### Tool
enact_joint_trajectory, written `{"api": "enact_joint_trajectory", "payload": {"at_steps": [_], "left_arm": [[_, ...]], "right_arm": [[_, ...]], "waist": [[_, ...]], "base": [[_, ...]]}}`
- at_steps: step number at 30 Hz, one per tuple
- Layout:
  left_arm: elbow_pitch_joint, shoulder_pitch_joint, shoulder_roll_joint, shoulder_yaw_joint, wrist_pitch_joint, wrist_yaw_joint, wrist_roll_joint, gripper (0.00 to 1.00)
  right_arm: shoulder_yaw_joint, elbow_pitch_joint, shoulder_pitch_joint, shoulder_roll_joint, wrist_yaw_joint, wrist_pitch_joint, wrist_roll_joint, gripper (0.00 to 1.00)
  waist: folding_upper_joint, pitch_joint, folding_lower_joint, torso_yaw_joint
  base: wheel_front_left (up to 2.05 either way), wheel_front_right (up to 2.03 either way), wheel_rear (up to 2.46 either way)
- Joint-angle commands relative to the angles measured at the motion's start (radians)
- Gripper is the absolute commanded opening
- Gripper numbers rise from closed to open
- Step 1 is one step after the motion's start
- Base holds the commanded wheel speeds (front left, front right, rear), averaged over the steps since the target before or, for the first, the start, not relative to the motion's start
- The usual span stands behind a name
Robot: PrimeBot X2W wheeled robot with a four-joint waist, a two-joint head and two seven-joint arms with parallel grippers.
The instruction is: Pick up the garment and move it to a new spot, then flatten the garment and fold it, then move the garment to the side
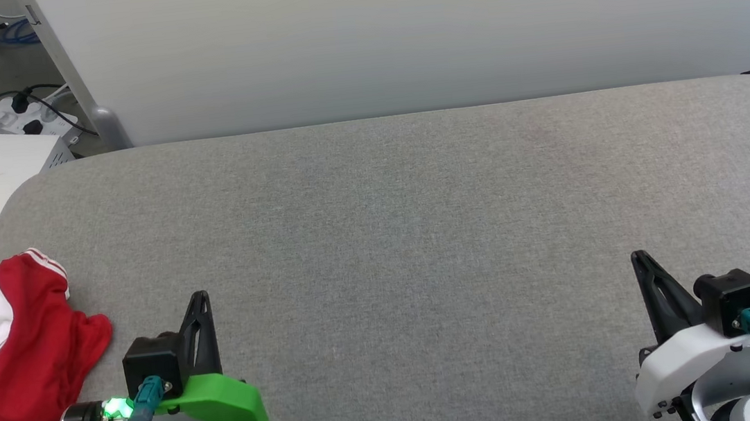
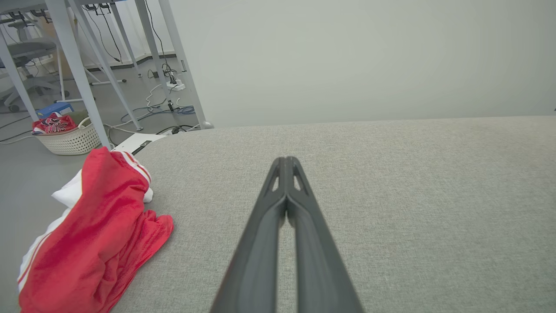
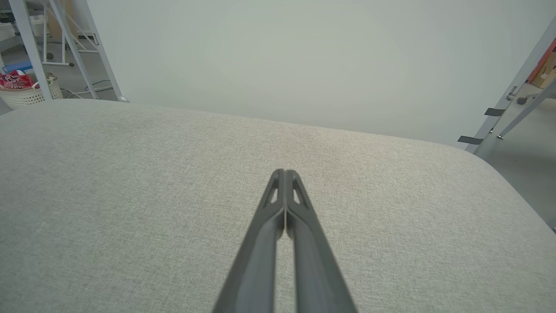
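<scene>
Garment [image 1: 21,359] crumpled at table [image 1: 419,234] left edge, untouched

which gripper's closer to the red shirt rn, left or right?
Left. The left gripper sits just beside the garment, which lies crumpled at the table's left edge, not touching. The right gripper is far across the table on the opposite side.

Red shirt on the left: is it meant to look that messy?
The garment lies crumpled in a heap at the left edge of the grey table, not spread flat. Nothing looks torn or spilled.
</scene>
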Motion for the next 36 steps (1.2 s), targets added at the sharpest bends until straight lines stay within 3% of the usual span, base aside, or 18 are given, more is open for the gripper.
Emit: {"api": "enact_joint_trajectory", "payload": {"at_steps": [1,32,33,36], "left_arm": [[-0.002,0.001,-0.005,0.0,-0.001,0.004,0.009,0.0],[-0.002,0.001,-0.005,0.0,-0.001,0.004,0.009,0.0],[0.0,0.0,0.0,0.0,0.0,0.0,0.0,1.0],[0.001,0.0,0.0,-0.001,-0.002,-0.001,-0.003,1.0]], "right_arm": [[0.0,0.002,-0.016,-0.001,-0.001,0.003,-0.01,0.0],[0.0,0.002,-0.016,-0.001,-0.001,0.003,-0.01,0.0],[0.0,0.0,0.0,0.0,0.0,0.0,0.0,1.0],[0.0,0.0,0.0,0.0,0.0,-0.002,0.001,1.0]], "waist": [[0.0,0.0,0.0,0.0],[0.0,0.0,0.0,0.0],[0.0,0.0,0.0,0.0],[0.0,0.0,0.0,0.0]], "base": [[0.0,0.0,0.0],[0.0,0.0,0.0],[0.0,0.0,0.0],[0.0,0.0,0.0]]}}
